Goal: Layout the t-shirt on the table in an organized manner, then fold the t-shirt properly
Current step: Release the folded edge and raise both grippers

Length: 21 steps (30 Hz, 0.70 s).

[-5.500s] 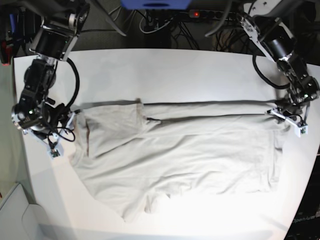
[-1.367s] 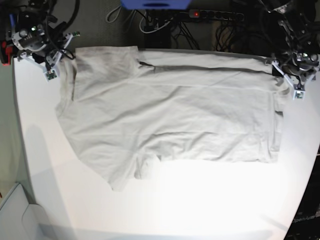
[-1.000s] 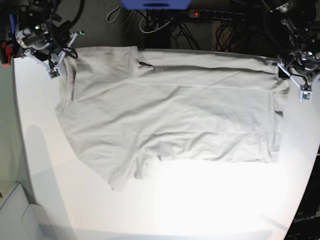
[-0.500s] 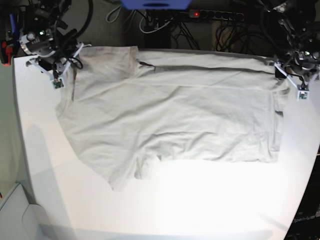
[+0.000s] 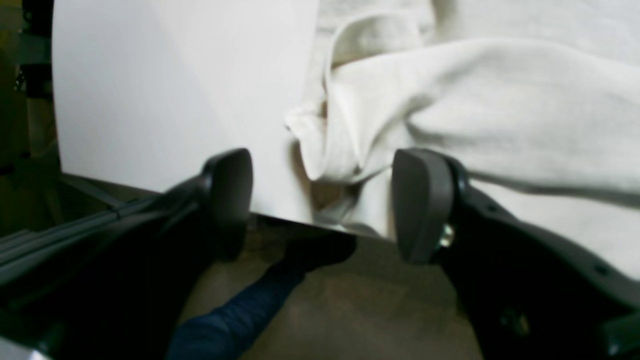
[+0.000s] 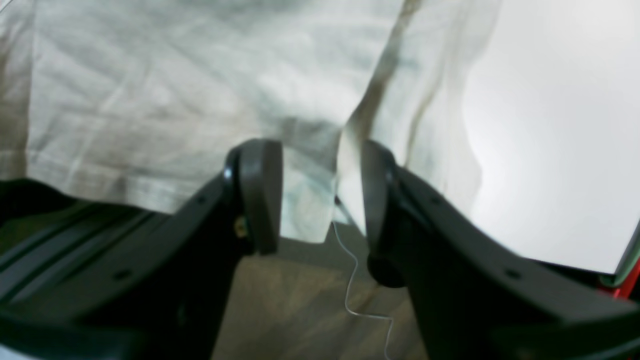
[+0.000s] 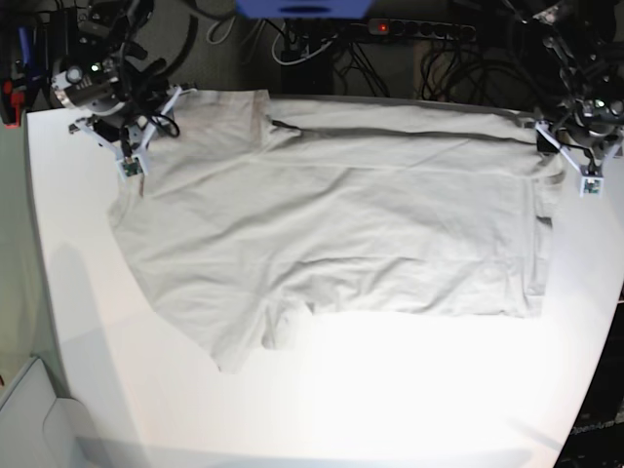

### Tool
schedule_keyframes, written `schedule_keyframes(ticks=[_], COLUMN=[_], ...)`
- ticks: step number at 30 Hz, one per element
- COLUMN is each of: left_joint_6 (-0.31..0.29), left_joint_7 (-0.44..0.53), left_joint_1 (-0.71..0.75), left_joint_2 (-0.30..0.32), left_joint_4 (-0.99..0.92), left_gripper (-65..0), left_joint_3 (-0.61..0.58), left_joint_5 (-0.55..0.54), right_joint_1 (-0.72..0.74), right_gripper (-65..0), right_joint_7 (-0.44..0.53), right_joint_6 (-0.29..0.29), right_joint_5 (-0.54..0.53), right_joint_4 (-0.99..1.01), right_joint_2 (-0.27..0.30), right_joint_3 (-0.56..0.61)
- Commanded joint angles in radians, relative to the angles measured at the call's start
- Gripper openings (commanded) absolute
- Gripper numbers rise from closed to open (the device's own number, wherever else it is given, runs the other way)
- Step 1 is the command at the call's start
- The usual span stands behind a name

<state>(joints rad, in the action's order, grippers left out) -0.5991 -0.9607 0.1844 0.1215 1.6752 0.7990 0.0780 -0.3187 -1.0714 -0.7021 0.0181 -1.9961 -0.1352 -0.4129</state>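
Observation:
The t-shirt point(image 7: 331, 224) lies spread flat over the far half of the table point(image 7: 390, 390), wrinkled, with one sleeve pointing to the near left. My right gripper point(image 7: 151, 127) is at the shirt's far left corner. In the right wrist view that gripper point(image 6: 317, 200) is open, with the hem of the shirt point(image 6: 175, 85) hanging loose between its fingers point(image 6: 260, 195). At the shirt's far right corner is my left gripper point(image 7: 567, 156). The left wrist view shows it point(image 5: 325, 205) open wide, straddling a bunched corner of the shirt point(image 5: 475, 100) at the table's edge point(image 5: 165, 85).
Behind the table's far edge run cables, a power strip point(image 7: 409, 29) with a red light and a blue object point(image 7: 302, 8). A grey bin point(image 7: 39, 419) sits at the near left. A loose thread point(image 6: 350, 280) dangles from the hem.
My right gripper has slid right and towards the table's far edge, to the shirt's far left corner. The left gripper and the shirt have moved towards the table's far edge.

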Motion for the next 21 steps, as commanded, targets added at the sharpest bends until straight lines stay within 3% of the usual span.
schedule_keyframes(ticks=[1, 9, 11, 16, 21], left_joint_6=[0.003, 0.003, 0.003, 0.003, 0.003], left_joint_7=[0.015, 0.015, 0.013, 0.012, 0.013], left_joint_1=[-0.009, -0.010, -0.010, -0.010, -0.010], left_joint_2=[0.014, 0.014, 0.014, 0.014, -0.004], left_joint_4=[0.015, 0.013, 0.013, 0.013, 0.019], left_gripper=[-22.5, -22.5, -22.5, -22.8, -22.9], left_joint_3=[0.004, 0.004, 0.004, 0.004, 0.004], left_joint_5=[-0.001, -0.001, -0.001, -0.001, 0.001], right_joint_1=[0.006, 0.023, 0.026, 0.056, 0.076], right_gripper=[-38.1, -38.9, -43.0, -65.0, -65.0], right_joint_7=[0.017, 0.017, 0.017, 0.015, 0.015], right_joint_6=[0.004, 0.004, 0.004, 0.004, 0.004], right_joint_5=[-0.011, -0.011, -0.011, -0.011, -0.010], right_joint_4=[-0.012, 0.042, 0.042, 0.042, 0.019], right_joint_2=[0.003, 0.003, 0.003, 0.003, 0.006], right_joint_3=[-0.001, -0.001, -0.001, 0.016, 0.076])
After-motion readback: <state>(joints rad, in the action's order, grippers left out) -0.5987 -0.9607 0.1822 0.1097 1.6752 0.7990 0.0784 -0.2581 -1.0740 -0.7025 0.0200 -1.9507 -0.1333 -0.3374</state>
